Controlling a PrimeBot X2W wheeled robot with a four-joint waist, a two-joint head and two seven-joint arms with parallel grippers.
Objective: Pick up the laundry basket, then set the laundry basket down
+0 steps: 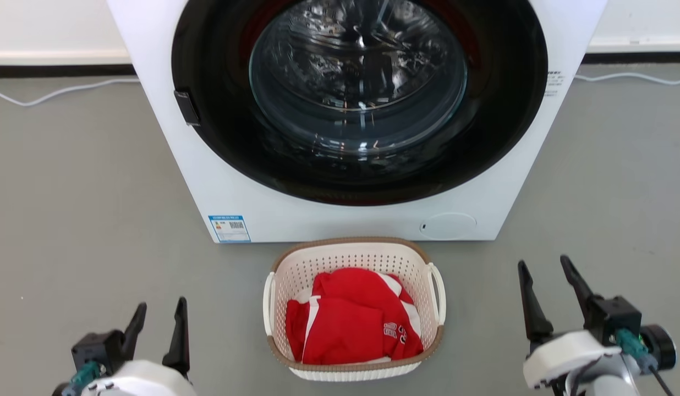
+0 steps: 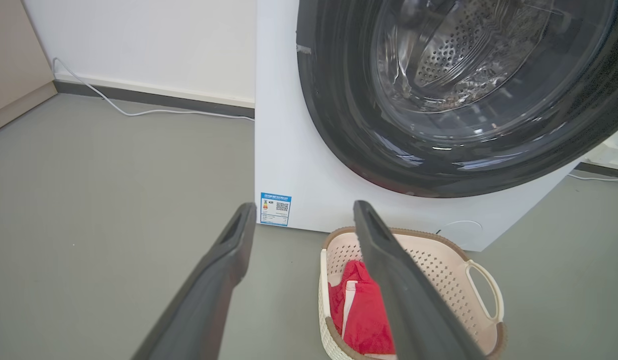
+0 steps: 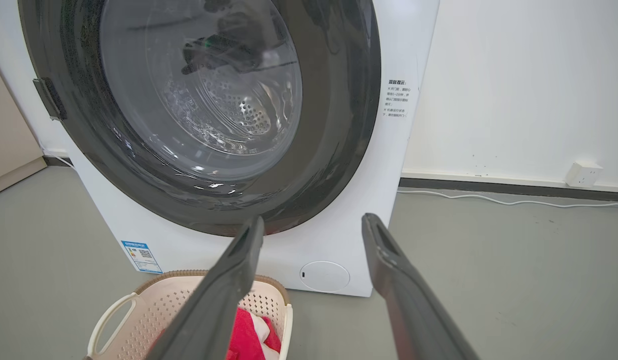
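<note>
Laundry basket [image 1: 345,259] is recorded standing on the grey floor [image 1: 87,192], just in front of the white washing machine [image 1: 318,214]. It is located to the right of the left gripper [image 1: 161,303] and to the left of the right gripper [image 1: 542,262], between the two and well apart from both; no contact is observed. The brown rim is seen level, with a white handle on each side. A red garment [image 1: 351,324] with white stripes is contained in the basket, crumpled, below rim height.

Left gripper: released, fingers spread, nothing held between them. The fingers are directed towards the washing machine. In the left wrist view the basket is seen beyond and to the right, partly covered by the right-hand finger [image 2: 389,260].

Right gripper: likewise released, fingers parted, nothing grasped. In the head view it is placed a little further forward than the left gripper. In the right wrist view the basket is seen low and to the left, partly hidden behind the left-hand finger [image 3: 234,270].

Ahead of both grippers the machine's round, dark-framed glass door [image 1: 356,82] is noted. A blue label [image 1: 229,228] is seen on the machine's lower front corner, ahead of the left gripper. A white cable [image 1: 59,93] is laid on the floor by the wall, far beyond the left gripper.
</note>
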